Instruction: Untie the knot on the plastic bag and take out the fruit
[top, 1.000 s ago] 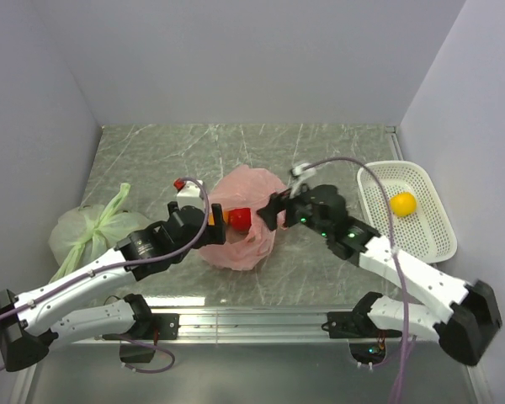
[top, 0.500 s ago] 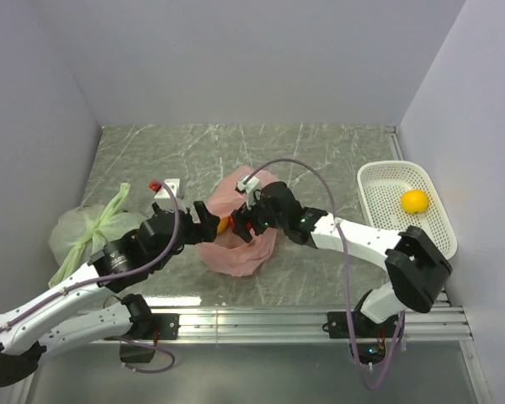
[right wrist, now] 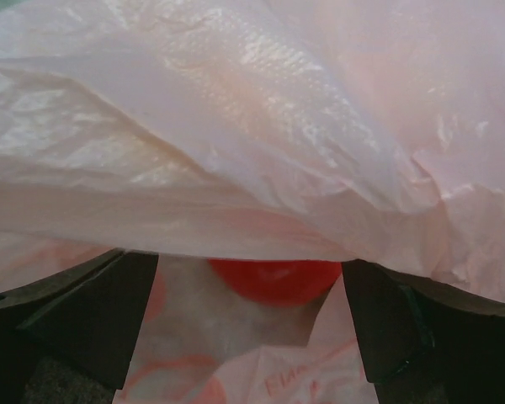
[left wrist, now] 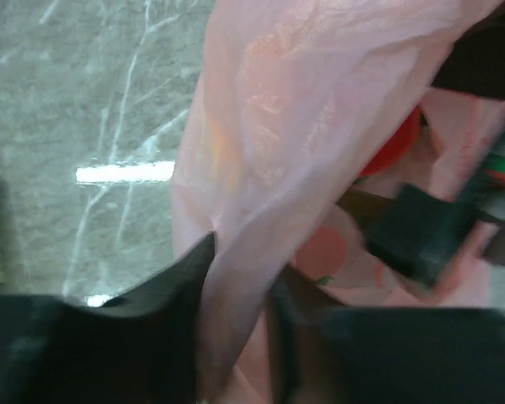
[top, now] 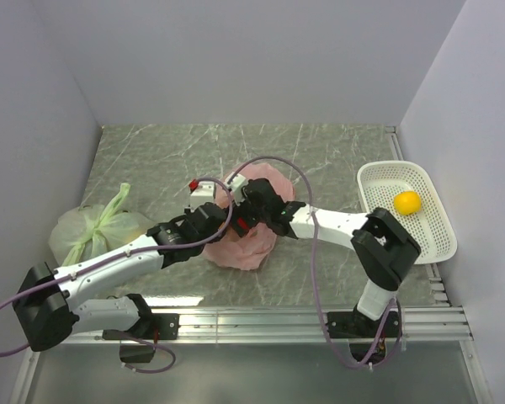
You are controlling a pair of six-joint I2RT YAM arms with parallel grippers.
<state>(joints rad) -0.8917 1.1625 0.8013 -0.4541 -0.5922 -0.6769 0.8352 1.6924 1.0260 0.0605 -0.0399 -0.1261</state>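
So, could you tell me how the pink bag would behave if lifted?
Probably floppy: the pink bag drapes in thin folds between the left fingers. Likely light itself, though the red fruit inside may roll and shift.

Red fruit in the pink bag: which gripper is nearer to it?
Right. The open right gripper has the red fruit between its fingers; the left gripper pinches the pink bag beside it.

Pink film covering most of what matters.
The plastic bag (right wrist: 261,126) is draping over the red fruit (right wrist: 273,278), hiding its upper part; seen from above, the left gripper (top: 223,220) and right gripper (top: 242,220) are lying tip-deep in its folds; the left wrist view's right side is blurring, and the pale green bag (top: 93,231) is clouding its contents.
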